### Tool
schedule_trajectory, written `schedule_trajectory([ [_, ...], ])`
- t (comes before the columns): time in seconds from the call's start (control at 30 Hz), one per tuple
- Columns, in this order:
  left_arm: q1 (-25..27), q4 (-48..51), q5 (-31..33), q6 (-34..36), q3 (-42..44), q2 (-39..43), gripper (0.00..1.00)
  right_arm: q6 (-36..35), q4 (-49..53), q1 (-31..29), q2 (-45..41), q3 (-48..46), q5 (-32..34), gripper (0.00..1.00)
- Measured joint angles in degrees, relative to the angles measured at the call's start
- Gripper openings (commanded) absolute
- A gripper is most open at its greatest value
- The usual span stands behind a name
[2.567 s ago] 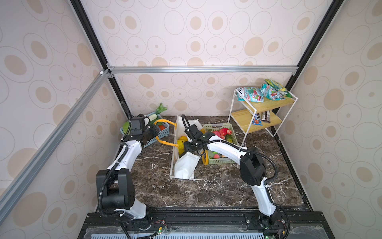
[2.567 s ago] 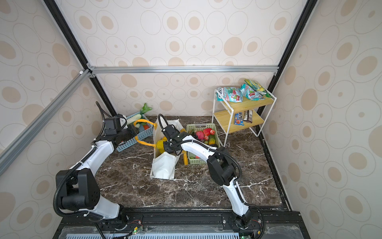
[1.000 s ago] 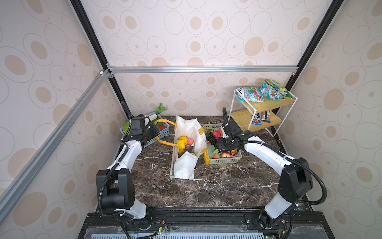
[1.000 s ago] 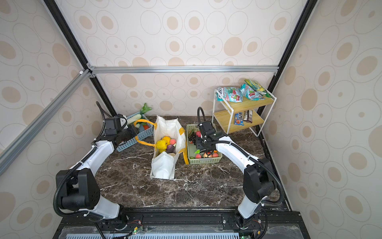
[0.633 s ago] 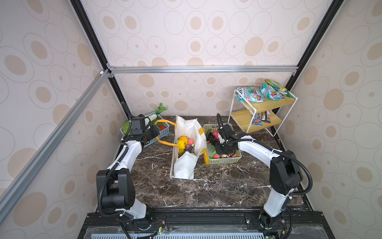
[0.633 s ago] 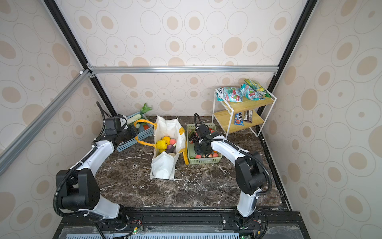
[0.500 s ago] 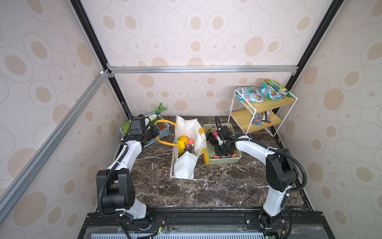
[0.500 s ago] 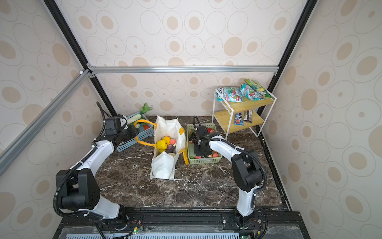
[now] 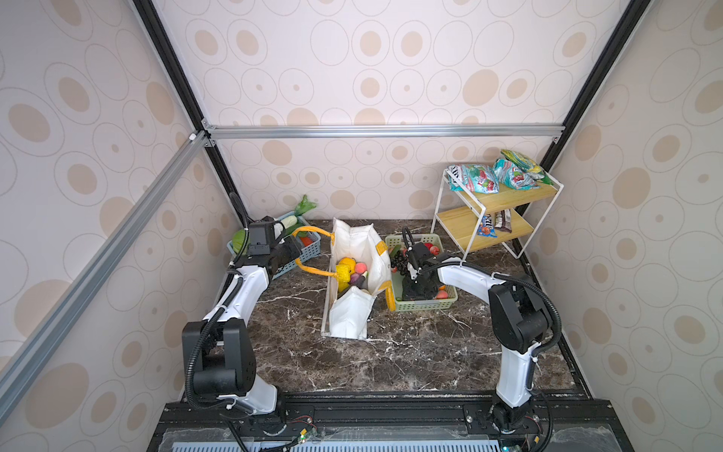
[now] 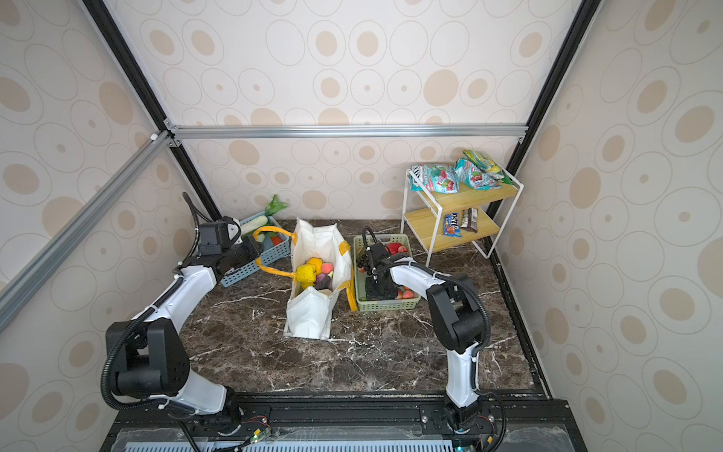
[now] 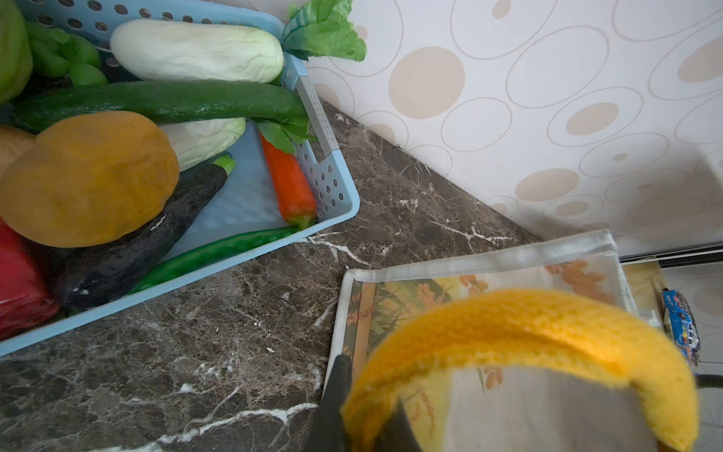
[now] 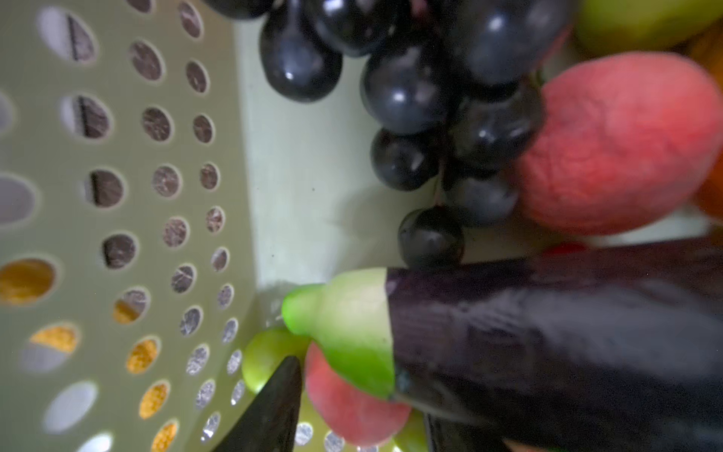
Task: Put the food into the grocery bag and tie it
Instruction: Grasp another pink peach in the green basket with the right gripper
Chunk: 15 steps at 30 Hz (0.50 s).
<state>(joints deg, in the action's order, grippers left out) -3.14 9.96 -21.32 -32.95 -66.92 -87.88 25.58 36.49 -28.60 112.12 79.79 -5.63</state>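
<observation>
Moved right claw [image 12: 364, 422] from grocery bag [image 9: 354, 250] into green basket [image 9: 426, 305] — jaws parted astride peach [image 12: 344, 391], eggplant [image 12: 547, 332] beside. Centre, close gently; keep left claw [image 11: 364, 415] clamped on yellow handle [image 11: 547, 325].

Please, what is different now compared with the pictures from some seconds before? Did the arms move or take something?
The right gripper left the grocery bag, swung right to the green basket and went down among the fruit there; whether it grips a piece cannot be told. The left gripper stayed shut on the yellow handle, and the bag kept its place.
</observation>
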Motion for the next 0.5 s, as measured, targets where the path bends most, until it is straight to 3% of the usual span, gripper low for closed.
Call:
schedule_trajectory([
  [0.2,0.00,0.00,0.00,0.02,0.00,0.00,0.04,0.39,-0.26,0.02,1.22,0.46,-0.20,0.39],
  [0.5,0.00,0.00,0.00,0.07,0.00,0.00,0.04,0.13,0.94,0.00,-0.92,0.55,0.02,0.38],
])
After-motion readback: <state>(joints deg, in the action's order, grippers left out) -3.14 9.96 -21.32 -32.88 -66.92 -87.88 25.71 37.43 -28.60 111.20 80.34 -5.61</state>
